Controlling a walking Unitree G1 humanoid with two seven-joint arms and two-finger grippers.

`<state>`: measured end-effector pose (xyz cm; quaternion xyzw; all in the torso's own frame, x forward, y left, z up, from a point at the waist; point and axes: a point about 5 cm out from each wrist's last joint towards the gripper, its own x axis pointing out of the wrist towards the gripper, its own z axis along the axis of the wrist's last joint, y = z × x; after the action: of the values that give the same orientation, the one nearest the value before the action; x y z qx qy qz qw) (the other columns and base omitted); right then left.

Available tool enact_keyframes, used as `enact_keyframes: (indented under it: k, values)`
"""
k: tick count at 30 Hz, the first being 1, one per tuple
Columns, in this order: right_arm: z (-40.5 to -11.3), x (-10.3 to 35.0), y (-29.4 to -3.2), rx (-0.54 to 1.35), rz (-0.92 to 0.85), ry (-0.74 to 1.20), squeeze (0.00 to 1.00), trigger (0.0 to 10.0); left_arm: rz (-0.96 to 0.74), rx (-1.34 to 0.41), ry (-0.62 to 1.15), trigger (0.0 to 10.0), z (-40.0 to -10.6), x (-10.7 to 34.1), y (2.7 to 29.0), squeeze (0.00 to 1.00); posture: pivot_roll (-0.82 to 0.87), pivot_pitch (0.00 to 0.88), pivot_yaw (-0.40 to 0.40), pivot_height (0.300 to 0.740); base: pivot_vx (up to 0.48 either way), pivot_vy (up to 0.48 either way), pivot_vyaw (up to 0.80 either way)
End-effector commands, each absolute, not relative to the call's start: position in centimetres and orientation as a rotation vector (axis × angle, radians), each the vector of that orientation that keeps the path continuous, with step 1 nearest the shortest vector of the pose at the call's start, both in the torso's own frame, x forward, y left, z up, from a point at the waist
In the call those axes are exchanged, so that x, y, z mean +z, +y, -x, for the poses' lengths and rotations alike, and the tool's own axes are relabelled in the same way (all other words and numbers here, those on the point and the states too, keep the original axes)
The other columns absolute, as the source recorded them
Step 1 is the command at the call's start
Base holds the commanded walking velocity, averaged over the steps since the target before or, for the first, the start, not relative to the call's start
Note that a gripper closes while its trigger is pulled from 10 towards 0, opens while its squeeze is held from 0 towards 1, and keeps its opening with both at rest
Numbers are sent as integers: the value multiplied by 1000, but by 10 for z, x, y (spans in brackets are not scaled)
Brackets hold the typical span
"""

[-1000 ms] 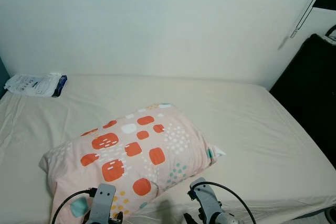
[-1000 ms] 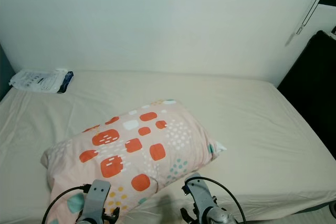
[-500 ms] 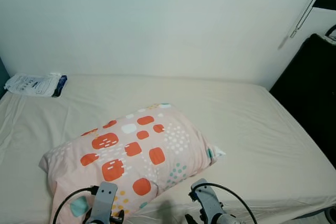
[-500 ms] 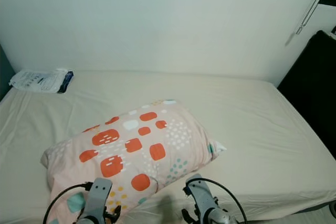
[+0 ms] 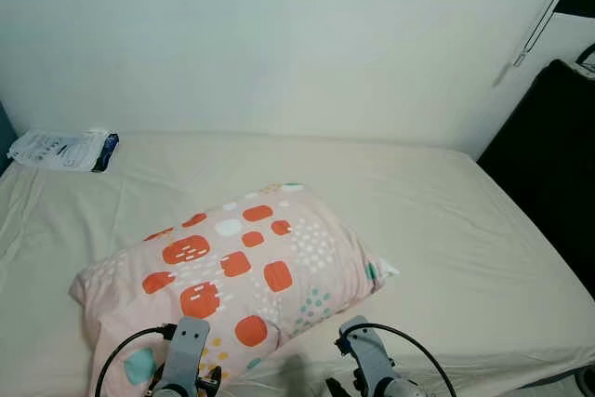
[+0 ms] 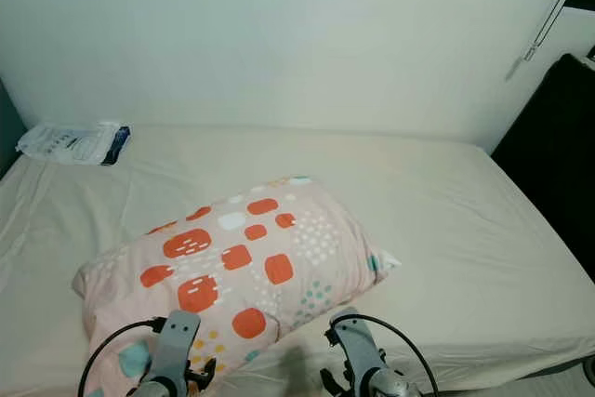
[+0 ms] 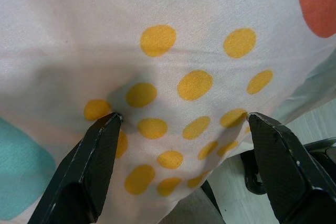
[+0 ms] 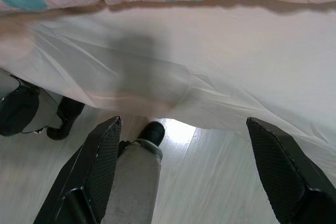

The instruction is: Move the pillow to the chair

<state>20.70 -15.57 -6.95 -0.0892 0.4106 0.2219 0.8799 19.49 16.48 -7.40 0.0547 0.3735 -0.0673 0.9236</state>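
A plump cotton pillow (image 5: 231, 271) (orange blocks, yellow dots) lies on the creased cream bedsheet (image 5: 446, 220). At six o'clock, the left gripper (image 7: 181, 124) presses spread fingers into it; the right gripper (image 8: 181, 129) gapes, empty.

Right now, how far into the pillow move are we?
Early. Done: the robot stands at the bed with the pillow right in front of it. In hand: the left gripper has its jaws open with both tips against the pillow's near edge, not closed. The right gripper is open over the bed's edge, off the pillow. Left: grasp, lift, carry to the chair.
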Motion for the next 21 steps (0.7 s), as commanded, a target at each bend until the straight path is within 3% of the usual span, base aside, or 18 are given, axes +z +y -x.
enact_keyframes:
  k: [1,10,21]
  values:
    - [-207,-69,-159,453,182,854,0,10000,-117,-148,785,10000,-191,-77,161,0,107,0,-142,740,0,0,0]
    - [-209,-69,-157,486,286,850,0,10000,-121,-144,788,10000,-191,-77,162,0,108,0,-142,740,0,0,0]
    - [-208,-69,-156,483,244,855,0,10000,-122,-143,787,10000,-191,-77,162,0,107,0,-141,740,0,0,0]
